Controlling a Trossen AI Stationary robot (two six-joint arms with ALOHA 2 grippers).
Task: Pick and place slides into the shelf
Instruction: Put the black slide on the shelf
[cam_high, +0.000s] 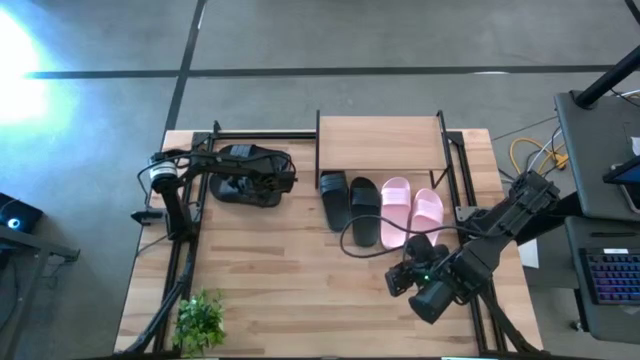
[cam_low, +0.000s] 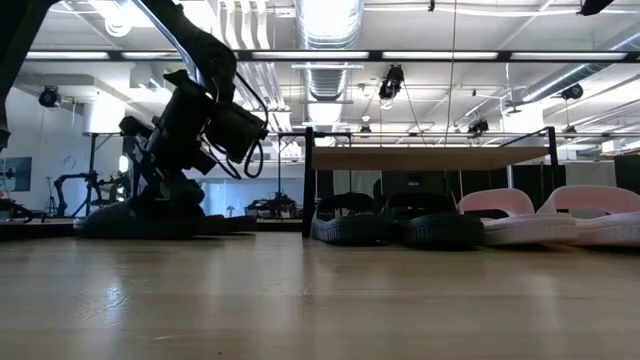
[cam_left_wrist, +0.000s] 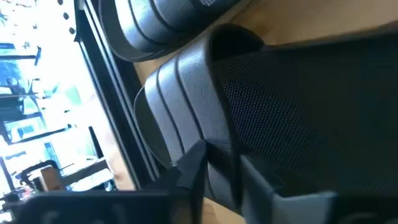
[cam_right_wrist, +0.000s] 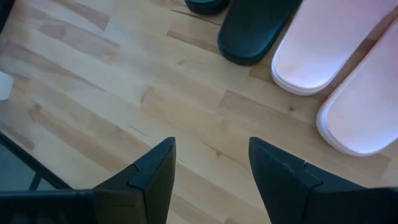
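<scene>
My left gripper (cam_high: 268, 180) is down on a pair of black slides (cam_high: 240, 178) lying near the table's far left edge, and is shut on one of them (cam_left_wrist: 261, 106). In the low view that pair (cam_low: 150, 220) rests on the table. The shelf (cam_high: 380, 140) stands at the far middle. Two black slides (cam_high: 348, 203) and two pale pink slides (cam_high: 410, 210) lie side by side on the table under its plank top, heels sticking out toward the near edge. My right gripper (cam_right_wrist: 211, 168) hovers open over bare wood, near side of the pink slides (cam_right_wrist: 329, 50). My left gripper pinches a black slide at the side edge of its wide strap (cam_left_wrist: 219, 146), where the strap meets the sole. One finger (cam_left_wrist: 189, 174) stands outside the strap, the other (cam_left_wrist: 267, 186) on the mesh surface. It comes from above. The slide rests on the table.
A small green plant (cam_high: 200, 320) stands at the near left corner. Black frame rails run along the table's left (cam_high: 180, 250) and right (cam_high: 470, 200) sides. Bare wood (cam_high: 290, 270) spreads over the near middle. A desk with a keyboard (cam_high: 610, 280) sits beyond the right edge.
</scene>
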